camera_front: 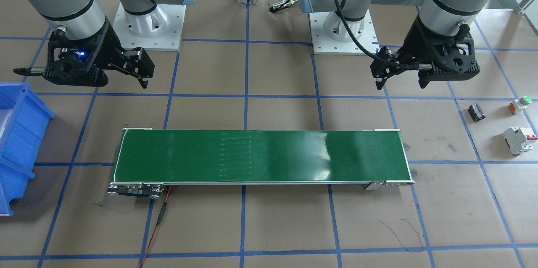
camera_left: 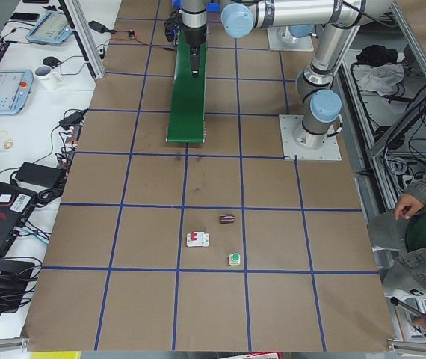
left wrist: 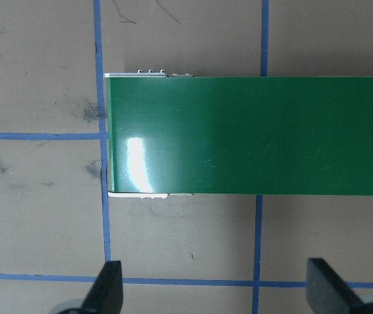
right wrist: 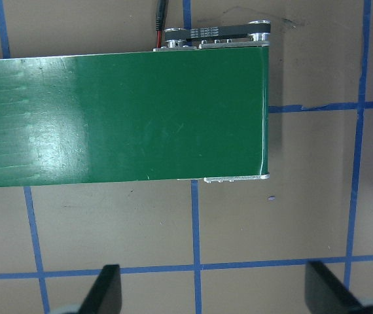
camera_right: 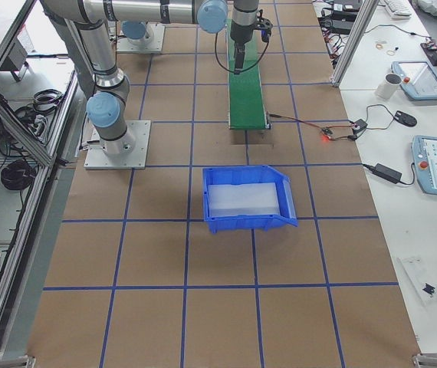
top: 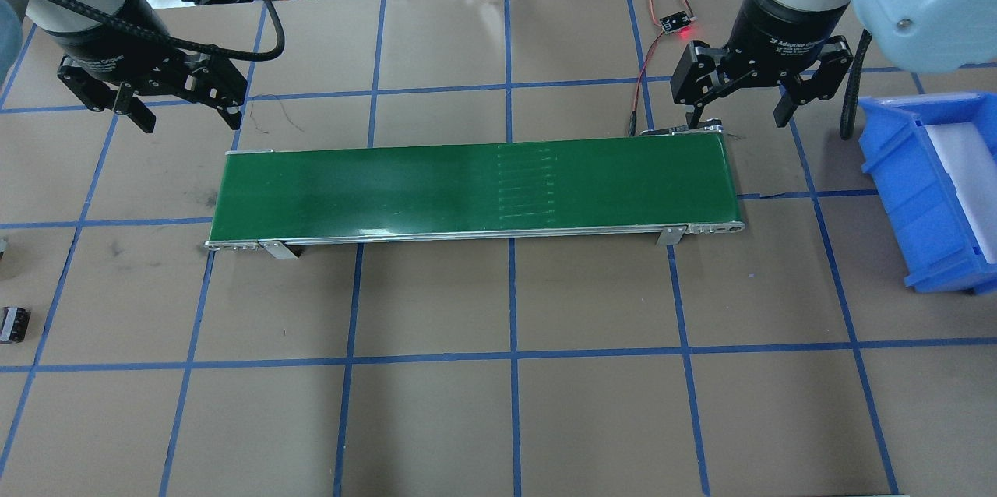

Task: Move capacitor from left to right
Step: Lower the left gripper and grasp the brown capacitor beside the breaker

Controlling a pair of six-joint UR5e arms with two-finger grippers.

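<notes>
Hanging high over the left end of the long green conveyor belt [camera_front: 262, 156], the left gripper [top: 189, 117] has its two black fingers spread wide with nothing between them. The right gripper [top: 738, 112] hangs the same way over the belt's right end, also spread and empty. That mirrored pose looks like a ready stance, one arm posted at each end of the belt so either can reach its own side.

The small stubby black capacitor with a pale band [camera_front: 476, 112] lies on its side on the brown paper-covered table [camera_front: 277, 226], far out to the left and well apart from the belt. Nothing touches it. Near it are a white boxy circuit breaker with a red lever [camera_front: 520, 140] and a green-capped push button on an orange base [camera_front: 521, 104], each apart from the others, probably spaced so the fingers can close on one alone.

A blue plastic bin with a white liner [top: 927, 201] stands to the right of the belt's right end. It is likely the drop point, with the belt as the link between the sides. The pick is not yet begun, and the left arm would need to swing out left and descend.
</notes>
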